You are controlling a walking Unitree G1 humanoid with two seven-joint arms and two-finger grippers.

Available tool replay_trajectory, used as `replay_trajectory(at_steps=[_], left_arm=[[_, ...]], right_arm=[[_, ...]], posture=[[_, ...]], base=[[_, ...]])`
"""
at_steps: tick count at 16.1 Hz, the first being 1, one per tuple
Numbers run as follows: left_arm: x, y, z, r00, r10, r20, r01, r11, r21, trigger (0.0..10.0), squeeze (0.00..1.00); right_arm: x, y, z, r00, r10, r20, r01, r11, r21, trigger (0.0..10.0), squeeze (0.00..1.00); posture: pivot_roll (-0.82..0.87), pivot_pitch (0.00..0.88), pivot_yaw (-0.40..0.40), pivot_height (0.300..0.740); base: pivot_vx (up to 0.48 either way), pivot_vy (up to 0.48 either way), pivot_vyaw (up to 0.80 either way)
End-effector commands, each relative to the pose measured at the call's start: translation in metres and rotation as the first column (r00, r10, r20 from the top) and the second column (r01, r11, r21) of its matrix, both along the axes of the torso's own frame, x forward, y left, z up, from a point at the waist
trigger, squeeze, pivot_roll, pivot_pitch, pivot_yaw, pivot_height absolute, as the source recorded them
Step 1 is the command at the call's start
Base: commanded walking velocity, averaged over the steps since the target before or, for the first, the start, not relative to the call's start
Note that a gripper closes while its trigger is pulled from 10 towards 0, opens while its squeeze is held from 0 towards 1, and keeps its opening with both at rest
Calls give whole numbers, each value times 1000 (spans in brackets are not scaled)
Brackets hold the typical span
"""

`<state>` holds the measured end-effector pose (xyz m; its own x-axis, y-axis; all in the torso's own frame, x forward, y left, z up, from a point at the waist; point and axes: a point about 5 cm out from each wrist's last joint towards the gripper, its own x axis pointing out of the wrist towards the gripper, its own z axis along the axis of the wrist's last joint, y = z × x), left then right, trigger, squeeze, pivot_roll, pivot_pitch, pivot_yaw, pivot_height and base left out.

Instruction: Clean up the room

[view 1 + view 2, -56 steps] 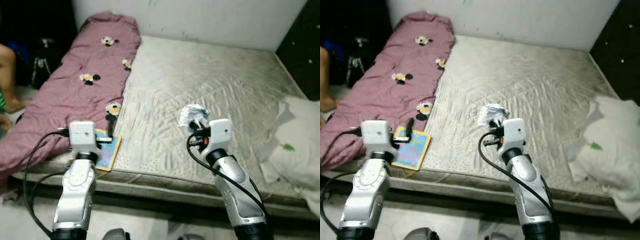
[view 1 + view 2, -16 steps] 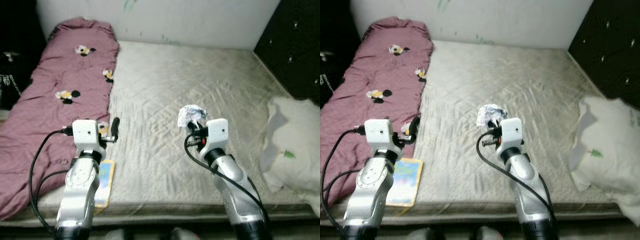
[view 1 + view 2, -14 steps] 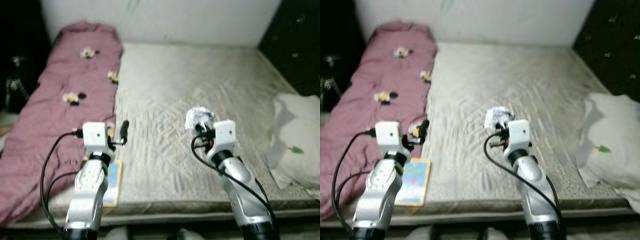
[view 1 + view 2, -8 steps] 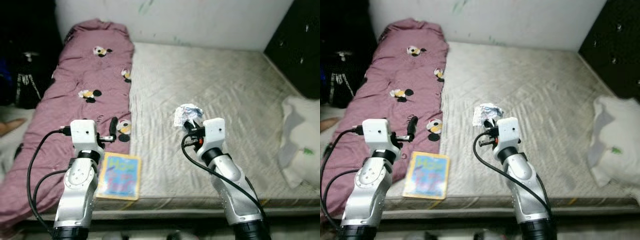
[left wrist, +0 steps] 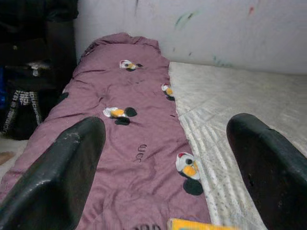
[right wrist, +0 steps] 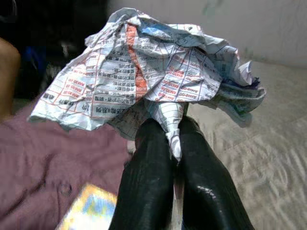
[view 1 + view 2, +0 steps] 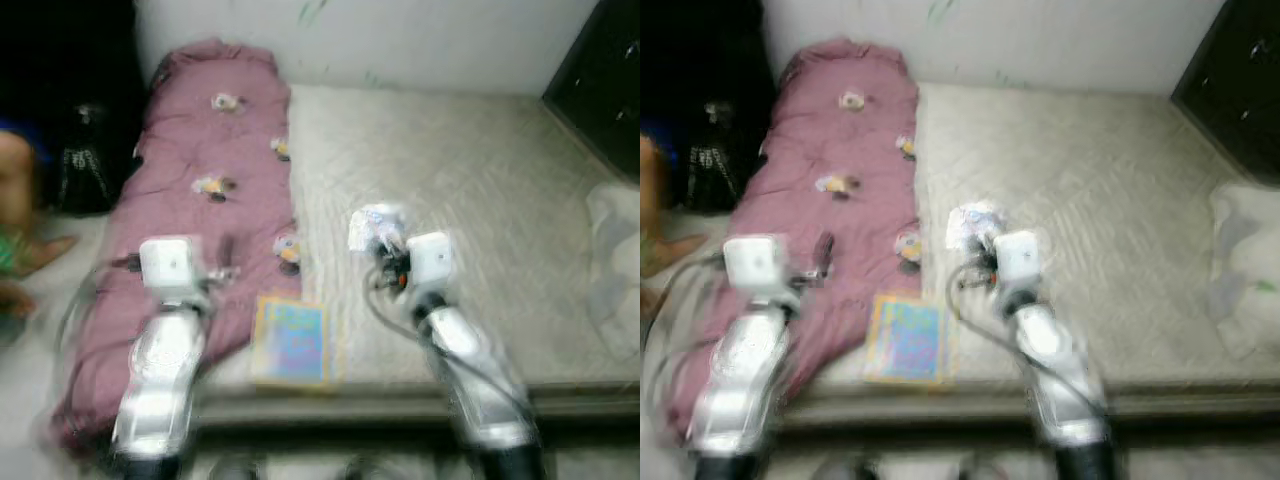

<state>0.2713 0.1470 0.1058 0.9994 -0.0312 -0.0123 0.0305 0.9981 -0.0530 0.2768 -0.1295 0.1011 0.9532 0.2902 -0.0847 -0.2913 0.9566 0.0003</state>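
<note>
Bedroom in a home. Big mattress (image 7: 470, 210) w/ quilted grey cover is the main thing. Along its left side lies a mauve blanket (image 5: 129, 143) w/ cartoon mouse prints. At its right edge, a white pillow (image 7: 1248, 265). Plain pale wall (image 7: 430, 40) behind its head end, w/ a few paint marks. Colourful booklet (image 7: 291, 340) on its near edge.

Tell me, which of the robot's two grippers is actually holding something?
The right gripper: its fingers pinch a crumpled printed paper. The left gripper is open, holding nothing, over the pink blanket.

Motion-blurred eye views, sharper wrist views
</note>
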Motion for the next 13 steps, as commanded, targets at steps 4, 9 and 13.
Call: replay_trajectory(at_steps=[4, 9, 13], left_arm=[[1, 9, 4, 999, 28, 21, -29, 998, 47, 10000, 0], [2, 8, 7, 999, 28, 44, -30, 997, 64, 10000, 0], [2, 8, 4, 999, 26, 24, -26, 999, 25, 10000, 0]], right_arm=[[4, 9, 8, 999, 29, 34, -30, 1000, 8, 10000, 0], [5, 11, 8, 999, 35, 36, -36, 999, 8, 10000, 0], [6, 11, 9, 998, 37, 41, -37, 999, 2, 10000, 0]], posture=[[-9, 17, -78, 740], [-7, 25, -72, 740], [-9, 27, -72, 740]], base=[[0, 461, 766], [0, 0, 93], [0, 0, 755]])
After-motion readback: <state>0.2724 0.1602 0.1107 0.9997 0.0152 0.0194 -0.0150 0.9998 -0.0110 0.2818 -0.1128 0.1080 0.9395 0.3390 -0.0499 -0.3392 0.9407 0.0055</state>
